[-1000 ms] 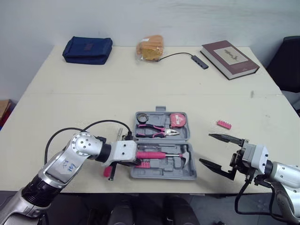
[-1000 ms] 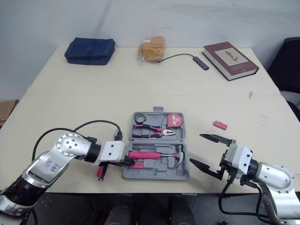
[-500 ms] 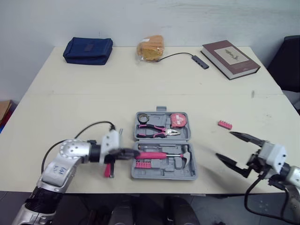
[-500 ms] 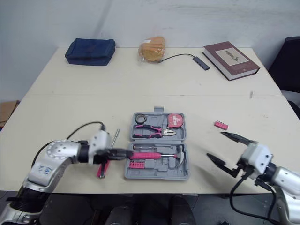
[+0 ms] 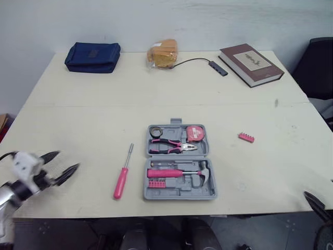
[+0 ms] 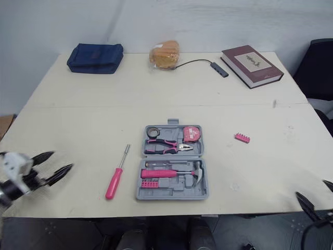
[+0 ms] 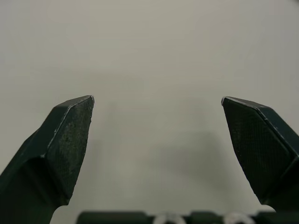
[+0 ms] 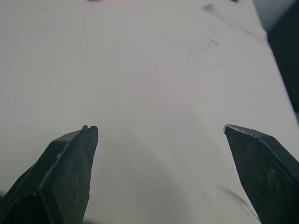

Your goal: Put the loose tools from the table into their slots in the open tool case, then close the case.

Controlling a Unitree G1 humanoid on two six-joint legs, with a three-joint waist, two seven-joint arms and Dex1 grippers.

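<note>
Risks first: the pink-handled screwdriver (image 5: pixel 123 176) lies loose on the surface (image 5: pixel 78 114) just left of the open tool case (image 5: pixel 179 194). Its round handle will prob. roll if nudged off-centre, so a pinch needs to come square across it. The pink bit strip (image 5: pixel 246 137) sits right of the case, apart from it. It's small & flat, so fingers may scrape the surface and skid it away, poss. toward the edge. Case looks light, so pushing a tool into a slot could shove the whole thing, and any tool not fully seated would likely stop the case shutting. Left end effector (image 7: pixel 157 99): fingers spread wide, nothing between them, touching nothing, over bare surface near the front-left corner, well apart from the screwdriver. Right end effector (image 8: pixel 159 128): also wide open & empty, at the front-right edge, well apart from the bit strip.
</note>
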